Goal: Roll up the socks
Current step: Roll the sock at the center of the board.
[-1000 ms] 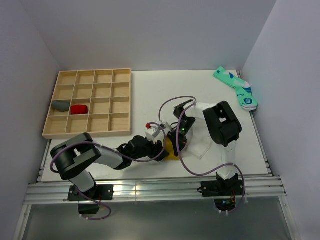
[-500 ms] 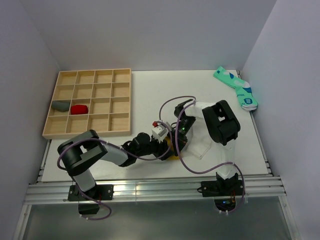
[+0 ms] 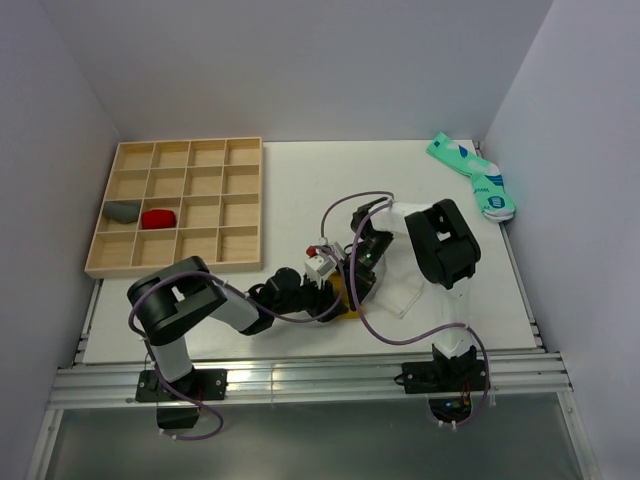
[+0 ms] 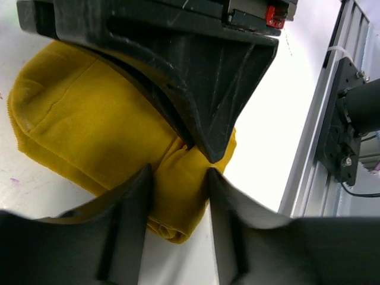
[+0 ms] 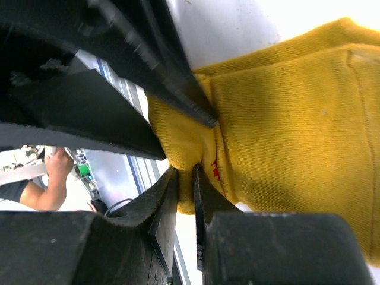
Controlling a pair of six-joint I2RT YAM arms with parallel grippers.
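Mustard sock (image 4: 89, 130): my right end effector (image 5: 185, 178) clamps it. My left end effector (image 4: 178, 177) just narrowed round the fold, grip unclear. Roll progressing.

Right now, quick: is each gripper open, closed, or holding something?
Left gripper: partly open, still closing around a fold of the yellow sock.
Right gripper: closed, pinching a thin fold of the same sock.
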